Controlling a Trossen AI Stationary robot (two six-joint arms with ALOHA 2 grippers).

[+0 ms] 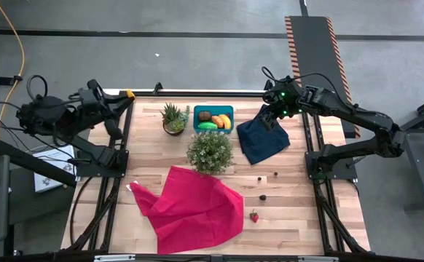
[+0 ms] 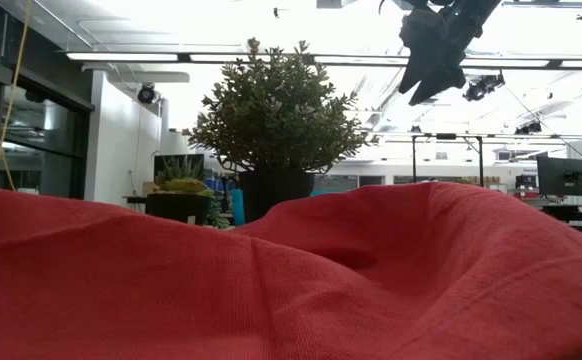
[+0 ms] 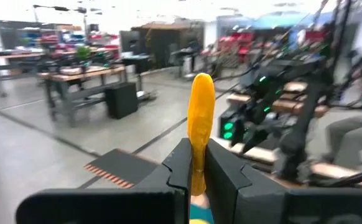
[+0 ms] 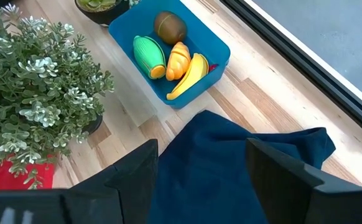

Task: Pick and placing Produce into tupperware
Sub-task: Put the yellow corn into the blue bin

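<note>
The right gripper [image 1: 270,116] hangs spread over the navy blue cloth [image 4: 231,162], beside the teal-blue rectangular plastic tub [image 4: 215,46] holding a yellow banana [image 4: 190,74], brown oval [image 4: 170,26], green piece [image 4: 148,55] and orange piece [image 4: 178,59]. The left gripper [image 1: 117,109], pressed together, moves high over the wooden bench's [image 1: 307,218] far left corner.

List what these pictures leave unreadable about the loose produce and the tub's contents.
- Dark bits on the table: too small in the high view to identify.
- Strawberry: tiny in the high view; hidden in the low view behind the red cloth.
- Tub: a red piece beside the banana is mostly hidden in the right wrist view.
</note>
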